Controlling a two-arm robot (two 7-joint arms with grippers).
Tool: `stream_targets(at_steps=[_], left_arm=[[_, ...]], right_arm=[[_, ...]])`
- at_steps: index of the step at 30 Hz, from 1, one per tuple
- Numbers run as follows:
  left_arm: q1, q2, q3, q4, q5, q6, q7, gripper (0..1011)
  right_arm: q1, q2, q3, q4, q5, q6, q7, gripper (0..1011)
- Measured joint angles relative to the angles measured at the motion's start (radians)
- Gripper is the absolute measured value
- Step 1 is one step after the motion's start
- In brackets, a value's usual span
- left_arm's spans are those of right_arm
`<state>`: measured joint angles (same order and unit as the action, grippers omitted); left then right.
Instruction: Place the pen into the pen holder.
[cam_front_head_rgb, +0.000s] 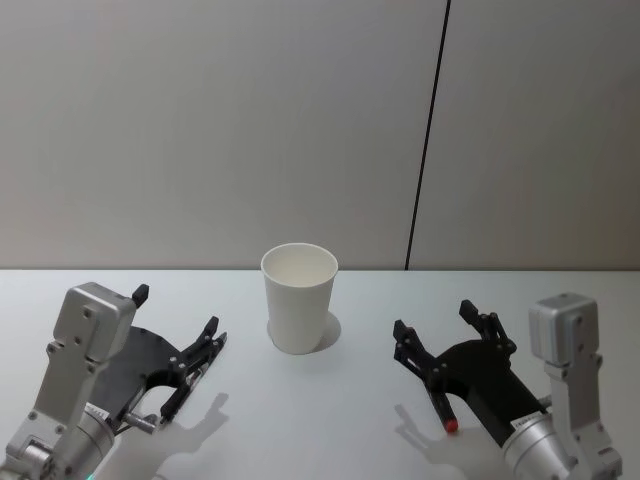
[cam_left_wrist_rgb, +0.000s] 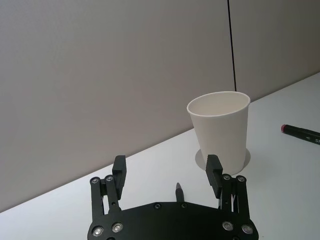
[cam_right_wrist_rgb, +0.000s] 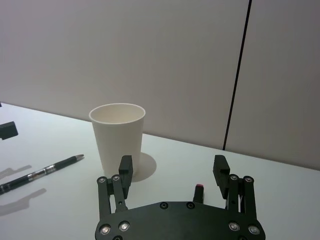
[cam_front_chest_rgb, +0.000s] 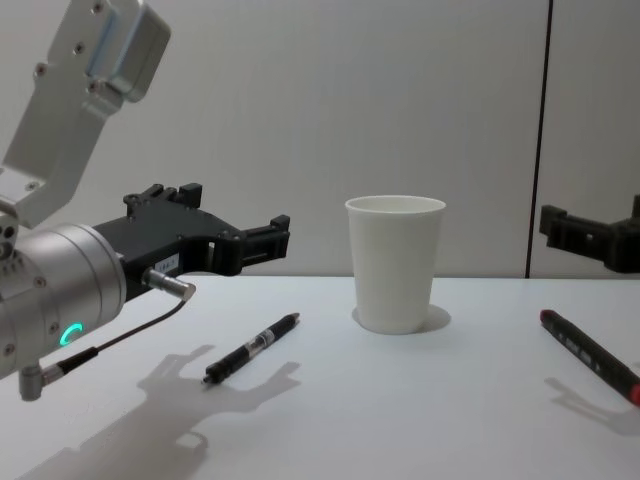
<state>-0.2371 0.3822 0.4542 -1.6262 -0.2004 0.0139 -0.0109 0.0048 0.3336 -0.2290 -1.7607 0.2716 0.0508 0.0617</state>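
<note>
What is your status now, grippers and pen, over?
Left gripper open, above black pen. Right gripper open, above red-tipped pen. Pen holder upright between them, no pen inside. Nothing in the way.

Only the tip of the black pen (cam_left_wrist_rgb: 178, 188) shows between the left gripper (cam_left_wrist_rgb: 166, 166) fingers, barrel hidden beneath. The red-tipped pen (cam_right_wrist_rgb: 198, 190) hides likewise under the right gripper (cam_right_wrist_rgb: 173, 164) fingers.

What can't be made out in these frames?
Cup: inside bottom hidden by its wall in every view.
Black pen: the left gripper covers all but its tip in the left wrist view.
Red-ended pen: cut by the chest view's right edge; the right gripper covers its body in the right wrist view.
Lettering on either pen: too small.
</note>
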Motion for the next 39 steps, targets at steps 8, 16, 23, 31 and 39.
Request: stream_targets(at_steps=[8, 16, 23, 31, 39], left_arm=[[0.000, 0.000, 0.000, 0.000, 0.000, 0.000, 0.000, 1003], [0.000, 0.000, 0.000, 0.000, 0.000, 0.000, 0.000, 1003], [0.000, 0.000, 0.000, 0.000, 0.000, 0.000, 0.000, 1003], [0.000, 0.000, 0.000, 0.000, 0.000, 0.000, 0.000, 1003], [0.000, 0.000, 0.000, 0.000, 0.000, 0.000, 0.000, 1003]], right_arm=[[0.048, -0.007, -0.001, 0.000, -0.023, 0.074, -0.022, 1001], [0.131, -0.013, 0.002, -0.009, -0.044, 0.238, -0.050, 1001], [0.199, -0.010, -0.001, -0.009, -0.053, 0.376, -0.054, 1001], [0.308, -0.005, -0.026, 0.014, -0.064, 0.593, -0.043, 1001], [0.380, -0.008, -0.056, 0.052, -0.073, 0.737, -0.027, 1001]])
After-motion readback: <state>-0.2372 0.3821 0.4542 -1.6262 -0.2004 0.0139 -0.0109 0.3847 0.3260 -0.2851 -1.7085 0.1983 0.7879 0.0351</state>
